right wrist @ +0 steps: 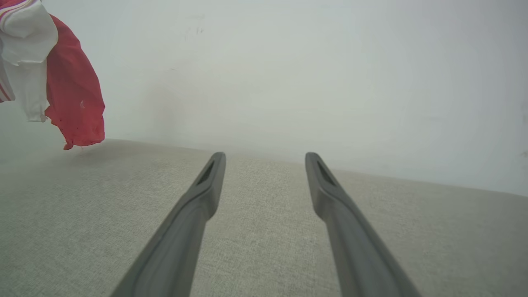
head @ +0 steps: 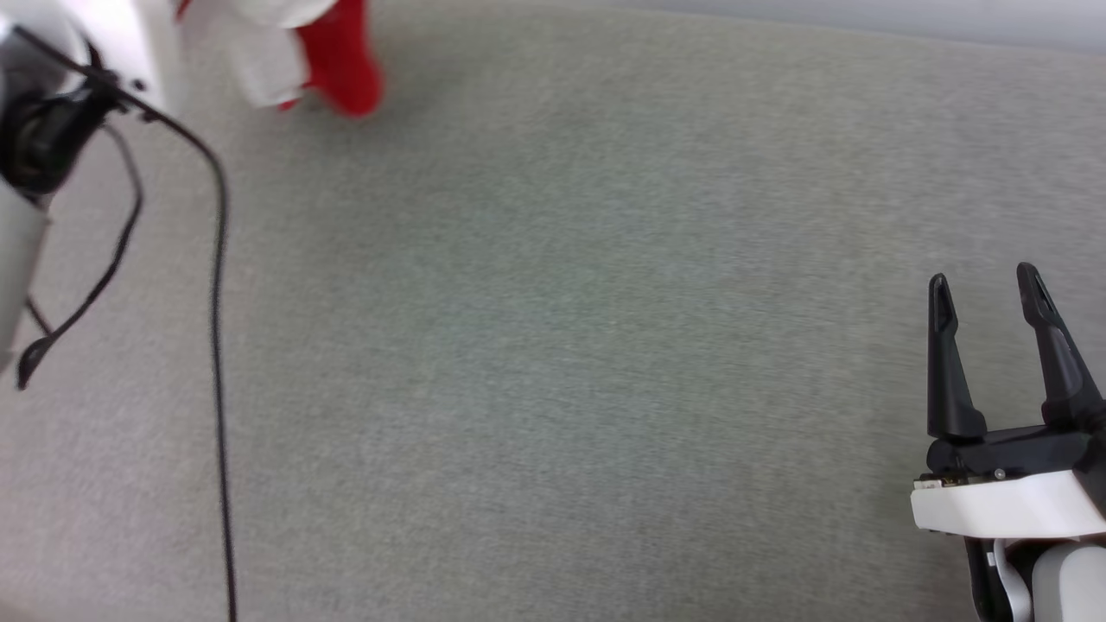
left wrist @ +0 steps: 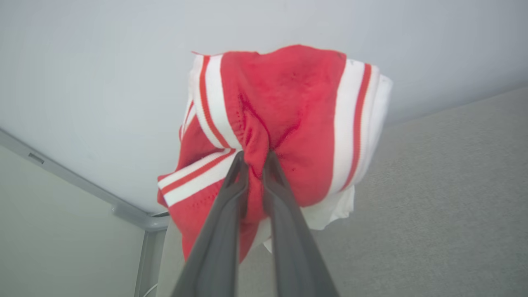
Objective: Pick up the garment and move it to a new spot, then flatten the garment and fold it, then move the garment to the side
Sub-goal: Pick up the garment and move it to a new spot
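The left gripper had its two dark fingers drawn nearly together, pinching a fold of the garment between the tips. The rest of the shirt bunched just beyond and around those tips: red cloth in the middle, white bands with red stripes to either side, and a white flap hanging beneath. From that grip its lowest red corner reached down close to the grey fabric surface; whether it touched could not be told. The right gripper stood wide open and held nothing, its fingers spread over the same grey surface, well apart from the garment, which hung far off to its left. A pale wall rose past its fingertips. A black cable trailed down from the left arm
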Motion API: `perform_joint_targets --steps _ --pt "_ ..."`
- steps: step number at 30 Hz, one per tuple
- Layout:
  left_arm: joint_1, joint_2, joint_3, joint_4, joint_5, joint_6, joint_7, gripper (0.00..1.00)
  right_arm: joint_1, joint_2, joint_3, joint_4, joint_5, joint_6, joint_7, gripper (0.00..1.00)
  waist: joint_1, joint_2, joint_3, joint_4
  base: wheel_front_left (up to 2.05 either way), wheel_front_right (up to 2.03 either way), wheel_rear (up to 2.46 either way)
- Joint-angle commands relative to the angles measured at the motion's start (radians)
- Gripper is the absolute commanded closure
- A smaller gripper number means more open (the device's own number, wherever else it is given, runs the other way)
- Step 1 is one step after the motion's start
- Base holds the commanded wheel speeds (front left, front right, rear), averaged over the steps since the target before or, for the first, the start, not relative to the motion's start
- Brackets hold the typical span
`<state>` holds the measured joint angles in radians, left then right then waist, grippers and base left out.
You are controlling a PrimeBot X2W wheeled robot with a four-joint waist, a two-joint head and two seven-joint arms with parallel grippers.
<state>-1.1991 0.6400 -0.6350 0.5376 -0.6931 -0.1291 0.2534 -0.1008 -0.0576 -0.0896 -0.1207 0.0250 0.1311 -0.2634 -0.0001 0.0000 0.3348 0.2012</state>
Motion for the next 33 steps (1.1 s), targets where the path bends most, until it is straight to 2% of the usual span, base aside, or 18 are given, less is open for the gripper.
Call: perform_joint_targets --steps 1,9,16,19,20,23,25,33 --pt "-0.013 -0.014 -0.010 -0.022 0.012 0.002 0.003 1.00 0.011 0.006 -0.002 0.003 0.004 -0.001 -0.002 0.00 0.0001 0.0000 -0.027 -0.038 0.00 0.00 0.00" --pt "-0.034 -0.090 -0.085 -0.144 0.045 0.003 0.023 1.00 0.007 0.009 -0.008 0.010 0.047 -0.001 -0.002 0.00 0.0001 0.0000 -0.035 -0.146 0.00 0.00 0.00" --pt "-0.032 -0.201 -0.168 -0.201 0.045 0.001 0.019 1.00 -0.006 0.008 -0.008 0.020 0.083 -0.001 -0.002 0.00 0.0001 0.0000 -0.020 -0.229 0.00 0.00 0.00" --pt "-0.016 -0.229 -0.199 -0.208 0.045 0.001 0.015 1.00 -0.008 0.009 -0.007 0.023 0.087 -0.001 -0.002 0.00 0.0001 0.0000 -0.018 -0.249 0.00 0.00 0.00" --pt "0.005 -0.256 -0.238 -0.214 0.041 0.001 0.015 1.00 -0.009 0.009 -0.008 0.024 0.090 -0.001 -0.002 0.00 0.0001 0.0000 -0.016 -0.266 0.00 0.00 0.00" --pt "0.034 -0.285 -0.311 -0.222 0.034 0.000 0.014 1.00 -0.008 0.008 -0.010 0.025 0.094 -0.001 -0.002 0.00 0.0001 0.0000 -0.013 -0.282 0.00 0.00 0.00" --pt "0.047 -0.292 -0.339 -0.221 0.026 0.000 0.014 1.00 -0.008 0.008 -0.010 0.026 0.096 -0.001 -0.002 0.00 0.0001 0.0000 -0.012 -0.286 0.00 0.00 0.00" --pt "0.158 -0.340 -0.577 -0.162 -0.033 0.000 0.012 1.00 -0.002 0.008 -0.013 0.033 0.095 -0.001 -0.002 0.00 0.0001 0.0000 -0.016 -0.293 0.00 0.00 0.00"
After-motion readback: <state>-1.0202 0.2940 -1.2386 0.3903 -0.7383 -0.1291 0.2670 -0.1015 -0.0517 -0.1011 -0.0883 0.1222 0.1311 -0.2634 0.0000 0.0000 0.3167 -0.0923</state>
